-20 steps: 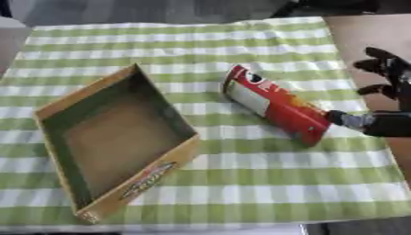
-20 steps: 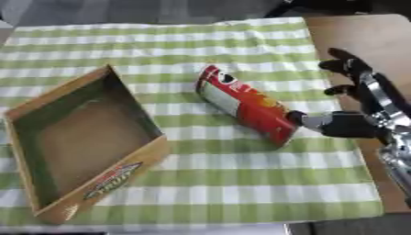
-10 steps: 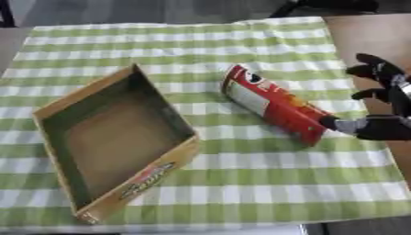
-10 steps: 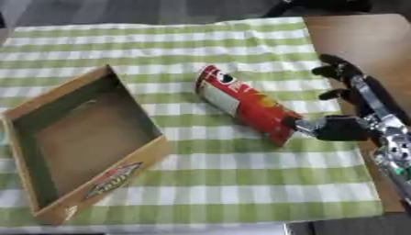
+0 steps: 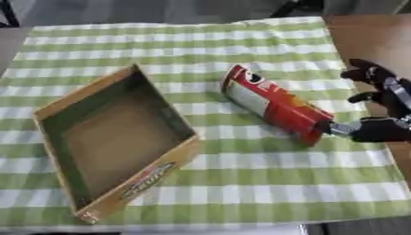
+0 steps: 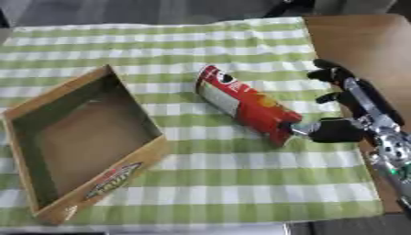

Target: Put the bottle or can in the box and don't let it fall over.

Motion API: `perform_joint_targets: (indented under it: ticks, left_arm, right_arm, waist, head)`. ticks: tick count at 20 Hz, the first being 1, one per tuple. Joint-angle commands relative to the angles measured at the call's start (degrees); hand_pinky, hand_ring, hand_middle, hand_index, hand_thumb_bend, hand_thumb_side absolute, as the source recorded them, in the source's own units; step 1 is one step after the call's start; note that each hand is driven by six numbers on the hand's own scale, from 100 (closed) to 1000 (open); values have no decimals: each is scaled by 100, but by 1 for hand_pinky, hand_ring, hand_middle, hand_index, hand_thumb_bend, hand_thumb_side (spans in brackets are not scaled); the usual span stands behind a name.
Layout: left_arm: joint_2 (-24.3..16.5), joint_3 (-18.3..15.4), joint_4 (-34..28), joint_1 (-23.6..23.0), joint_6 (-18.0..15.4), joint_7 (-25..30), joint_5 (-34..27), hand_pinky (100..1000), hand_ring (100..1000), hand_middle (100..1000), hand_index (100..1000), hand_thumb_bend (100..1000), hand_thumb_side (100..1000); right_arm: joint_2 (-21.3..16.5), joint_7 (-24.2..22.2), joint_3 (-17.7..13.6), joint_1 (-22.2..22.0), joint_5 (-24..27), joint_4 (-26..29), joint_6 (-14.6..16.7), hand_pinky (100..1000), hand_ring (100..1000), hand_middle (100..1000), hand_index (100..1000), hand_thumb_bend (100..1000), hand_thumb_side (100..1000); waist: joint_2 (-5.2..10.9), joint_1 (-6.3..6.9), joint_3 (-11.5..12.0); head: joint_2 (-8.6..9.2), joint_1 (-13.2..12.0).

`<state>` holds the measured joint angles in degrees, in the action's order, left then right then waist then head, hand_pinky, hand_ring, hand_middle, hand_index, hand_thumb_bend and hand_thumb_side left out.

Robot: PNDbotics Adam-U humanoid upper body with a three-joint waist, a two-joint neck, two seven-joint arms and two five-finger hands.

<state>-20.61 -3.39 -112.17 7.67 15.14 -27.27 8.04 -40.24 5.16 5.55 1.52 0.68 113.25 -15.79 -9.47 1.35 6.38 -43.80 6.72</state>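
Right hand (image 6: 353, 110) was seen at the surface's right edge, fingers spread apart and holding nothing, thumb tip just at the near end of the can (image 6: 243, 105). Red, cylindrical and printed, the can was found lying on its side on the checked cloth (image 5: 241, 174), its long axis running diagonally from the hand up toward the far left, with the open cardboard box (image 5: 112, 142) well apart near the left edge. No left hand was seen, so the right was judged the nearer.

Just a green-and-white checked cloth (image 5: 241, 41) spread over most of a brown wooden counter (image 6: 361, 41), with bare wood showing along the right side.
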Motion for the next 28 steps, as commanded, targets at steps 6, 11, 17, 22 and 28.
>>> perform_joint_targets:
  ticks: [6, 11, 17, 22, 28]
  left_arm:
    - [-132, -30, -90, 38, -4, 12, -10, 534, 575, 615, 718, 100, 704]
    - [-129, -26, -88, 41, -6, 12, -13, 534, 575, 615, 718, 100, 702]
    - [-128, -22, -89, 45, -8, 14, -18, 535, 574, 615, 718, 100, 704]
    - [-125, -17, -90, 50, -9, 18, -20, 535, 574, 615, 717, 100, 705]
    - [-125, -15, -91, 59, -8, 17, -21, 535, 574, 616, 718, 100, 705]
  right_arm:
    - [-253, -204, 51, 116, -183, 134, -218, 731, 978, 842, 962, 723, 126]
    - [-222, -301, 114, 150, -169, 134, -333, 728, 977, 837, 962, 722, 105]
    - [-171, -367, 209, 220, -129, 134, -449, 725, 976, 835, 962, 715, 117]
    - [-138, -394, 274, 279, -111, 78, -508, 724, 974, 833, 960, 712, 115]
    - [-113, -423, 353, 374, -130, -93, -525, 725, 973, 828, 956, 711, 113]
  waist:
    - [69, -34, 12]
    - [62, -35, 20]
    - [50, -30, 30]
    - [45, -33, 43]
    - [30, -38, 73]
  head:
    - [-32, 35]
    - [-25, 56]
    - [-28, 80]
    - [-32, 91]
    - [-32, 95]
